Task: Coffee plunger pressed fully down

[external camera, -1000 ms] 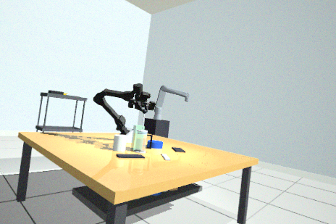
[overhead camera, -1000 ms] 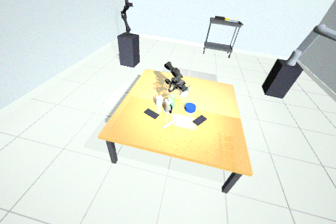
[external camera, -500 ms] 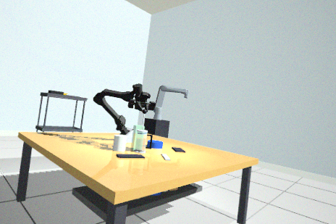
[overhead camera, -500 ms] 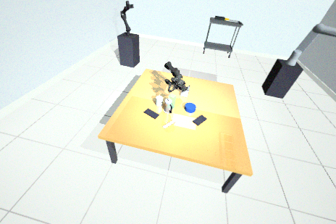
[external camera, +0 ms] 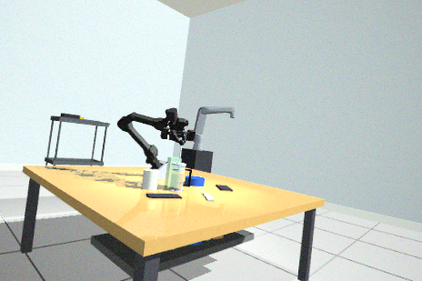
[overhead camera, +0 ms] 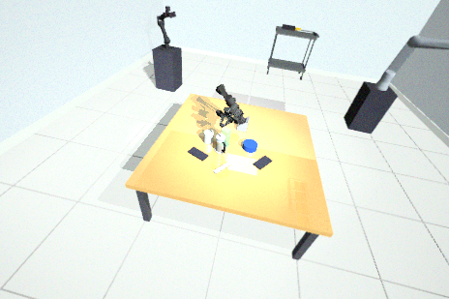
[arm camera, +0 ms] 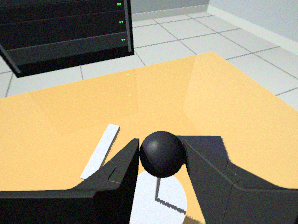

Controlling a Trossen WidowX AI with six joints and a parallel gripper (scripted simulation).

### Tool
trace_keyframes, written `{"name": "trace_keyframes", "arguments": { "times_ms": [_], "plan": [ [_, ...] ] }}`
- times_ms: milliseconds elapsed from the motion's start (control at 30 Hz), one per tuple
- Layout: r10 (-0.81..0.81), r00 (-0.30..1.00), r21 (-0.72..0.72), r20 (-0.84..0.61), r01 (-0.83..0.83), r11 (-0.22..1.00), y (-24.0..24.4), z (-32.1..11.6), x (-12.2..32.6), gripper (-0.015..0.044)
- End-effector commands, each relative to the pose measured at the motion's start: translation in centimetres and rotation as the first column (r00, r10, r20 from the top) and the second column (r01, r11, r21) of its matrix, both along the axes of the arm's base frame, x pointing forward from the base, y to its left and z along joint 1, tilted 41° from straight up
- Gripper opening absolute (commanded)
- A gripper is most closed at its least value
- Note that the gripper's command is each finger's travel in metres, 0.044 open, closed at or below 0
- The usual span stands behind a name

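Both jaws are pressing against the sides of the black plunger knob (arm camera: 162, 153), one dark finger (arm camera: 117, 172) on the left and the other on the right, so the gripper (arm camera: 161, 165) is holding the knob between them. From the wrist view, the knob is sitting above the pale round lid (arm camera: 159, 199) of the coffee press, with a thin rod running down from it into the lid.

From where I am standing, the coffee press (external camera: 175, 175) is standing upright near the middle of the yellow table (external camera: 136, 219), a pale greenish glass body with a dark handle on its side. A white cylinder (external camera: 150, 179) is standing just beside it, and a blue round container (external camera: 196, 181) is sitting just behind it. The black arm (external camera: 141, 135) is reaching over from its base and holding the gripper above the press.

A white flat strip (arm camera: 100, 151) is lying on the table near the press, and dark flat cards (overhead camera: 197, 154) are lying on either side.
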State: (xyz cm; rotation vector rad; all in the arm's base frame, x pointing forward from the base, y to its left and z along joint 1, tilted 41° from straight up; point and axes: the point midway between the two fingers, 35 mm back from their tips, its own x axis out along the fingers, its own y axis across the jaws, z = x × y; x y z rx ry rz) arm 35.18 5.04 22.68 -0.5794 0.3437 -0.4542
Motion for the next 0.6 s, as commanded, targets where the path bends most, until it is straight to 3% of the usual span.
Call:
{"name": "trace_keyframes", "arguments": {
  "times_ms": [0,567],
  "plan": [
    [-0.015,0.999,-0.016,-0.033,0.014,1.0,-1.0,-1.6,0.0,0.0123],
    [-0.014,0.999,-0.017,-0.032,0.014,1.0,-2.8,-3.8,0.4,0.0123]
  ]
}}
